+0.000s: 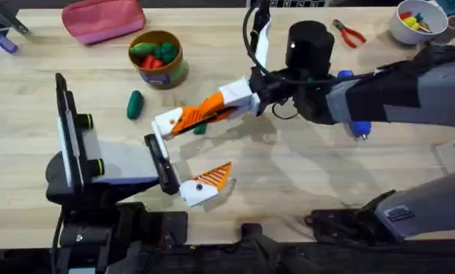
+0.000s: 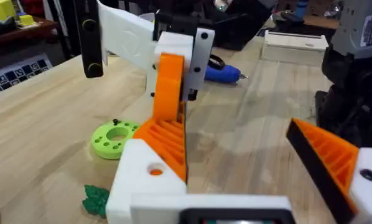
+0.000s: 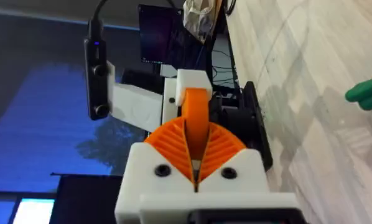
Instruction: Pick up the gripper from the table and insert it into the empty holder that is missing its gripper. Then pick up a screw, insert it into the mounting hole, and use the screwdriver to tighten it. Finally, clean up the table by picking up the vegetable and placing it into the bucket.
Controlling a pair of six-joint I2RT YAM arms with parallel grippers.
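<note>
My right gripper (image 1: 216,106) (image 3: 195,155) reaches across the table and is shut on the small orange gripper (image 1: 193,116) (image 3: 195,112). The orange piece's far end meets the white holder (image 1: 167,122) (image 2: 142,180), the far jaw tip of my left gripper (image 1: 201,148) (image 2: 236,143). The left gripper is wide open; its twin block (image 1: 197,190) carries an orange finger. A green vegetable (image 1: 135,104) (image 3: 366,93) lies on the table left of the holder. The bucket (image 1: 157,57) stands behind it. The blue screwdriver (image 1: 357,125) (image 2: 220,73) lies partly under the right arm.
A green ring (image 2: 114,138) with a small dark screw on it lies beside the holder, with a dark green leafy bit (image 2: 96,199) nearby. A pink pouch (image 1: 102,19), red pliers (image 1: 351,33) and a white bowl (image 1: 418,21) line the back.
</note>
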